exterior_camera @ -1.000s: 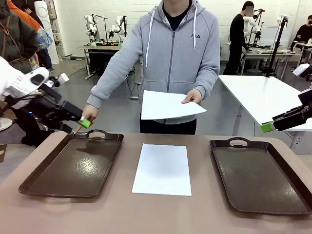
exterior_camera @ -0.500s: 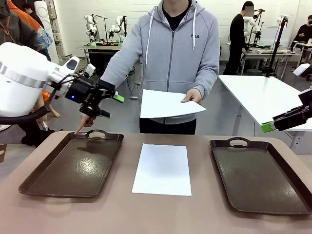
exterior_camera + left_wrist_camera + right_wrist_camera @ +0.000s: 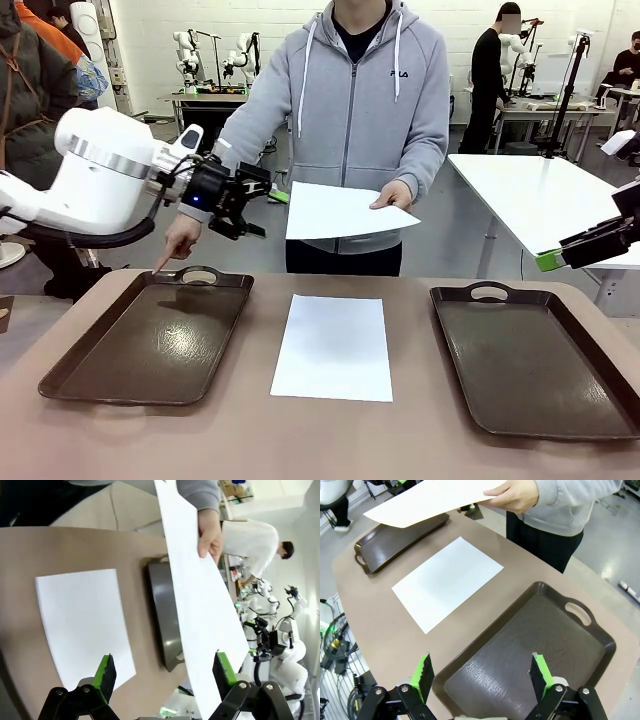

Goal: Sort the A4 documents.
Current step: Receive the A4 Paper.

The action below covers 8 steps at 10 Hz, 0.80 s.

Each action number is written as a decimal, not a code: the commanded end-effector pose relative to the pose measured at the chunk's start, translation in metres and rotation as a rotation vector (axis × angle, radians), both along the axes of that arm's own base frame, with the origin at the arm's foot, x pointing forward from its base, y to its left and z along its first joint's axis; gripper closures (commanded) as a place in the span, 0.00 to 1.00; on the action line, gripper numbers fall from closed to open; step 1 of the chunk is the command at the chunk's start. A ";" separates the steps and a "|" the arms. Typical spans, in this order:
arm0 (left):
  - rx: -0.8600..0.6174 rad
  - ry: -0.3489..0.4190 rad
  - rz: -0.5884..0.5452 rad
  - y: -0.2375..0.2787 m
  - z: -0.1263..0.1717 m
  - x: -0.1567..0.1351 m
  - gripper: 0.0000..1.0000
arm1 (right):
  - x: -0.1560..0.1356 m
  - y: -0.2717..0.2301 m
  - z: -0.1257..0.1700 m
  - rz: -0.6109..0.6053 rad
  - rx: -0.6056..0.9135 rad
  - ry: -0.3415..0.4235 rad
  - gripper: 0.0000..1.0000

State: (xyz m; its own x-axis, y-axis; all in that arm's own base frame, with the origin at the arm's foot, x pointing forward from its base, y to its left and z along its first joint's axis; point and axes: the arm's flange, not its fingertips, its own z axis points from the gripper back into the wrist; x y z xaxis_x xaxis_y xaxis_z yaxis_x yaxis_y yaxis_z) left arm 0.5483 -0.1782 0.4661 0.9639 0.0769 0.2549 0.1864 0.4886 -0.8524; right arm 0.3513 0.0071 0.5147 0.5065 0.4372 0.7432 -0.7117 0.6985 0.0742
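A person across the table holds one white A4 document [image 3: 350, 212] out flat above the table's far edge. My left gripper [image 3: 265, 212] is open at that sheet's left edge. In the left wrist view the held document [image 3: 200, 600] runs up between my fingers, close to the right green pad [image 3: 222, 666], and the left gripper [image 3: 164, 672] grips nothing. A second A4 document [image 3: 335, 345] [image 3: 447, 580] lies flat on the table's middle. My right gripper [image 3: 552, 260] hangs open at the right, above the right tray; in its own view the right gripper [image 3: 481, 675] is empty.
Two dark brown handled trays flank the lying sheet: the left tray [image 3: 150, 340] and the right tray [image 3: 540, 365] [image 3: 530, 645]. The person's other hand [image 3: 178, 242] points a finger down at the left tray's far edge. A white table [image 3: 540, 195] stands behind on the right.
My left arm has swung up and to the right, from the table's left edge to the left edge of the held sheet. The right arm has not moved.
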 end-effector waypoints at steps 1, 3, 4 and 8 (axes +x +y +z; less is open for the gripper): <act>-0.092 0.007 -0.063 -0.010 -0.008 0.015 0.00 | 0.001 0.000 -0.002 0.010 0.010 0.003 0.00; -0.180 0.028 -0.090 -0.024 -0.014 0.023 0.00 | 0.001 0.000 -0.002 0.010 0.010 0.003 0.00; -0.221 0.046 -0.093 -0.028 -0.017 0.024 0.00 | 0.001 0.000 -0.002 0.010 0.010 0.003 0.00; -0.279 0.102 -0.096 -0.031 -0.032 0.021 0.00 | 0.001 0.000 -0.002 0.010 0.010 0.003 0.00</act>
State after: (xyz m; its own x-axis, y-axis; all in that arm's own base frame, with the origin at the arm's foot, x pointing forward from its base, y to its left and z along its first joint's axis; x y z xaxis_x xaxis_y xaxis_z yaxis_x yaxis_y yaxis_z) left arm 0.5699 -0.2115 0.4394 0.9900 0.0405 0.1349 0.1205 0.2524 -0.9601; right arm 0.3512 0.0073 0.5148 0.5063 0.4377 0.7430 -0.7119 0.6984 0.0737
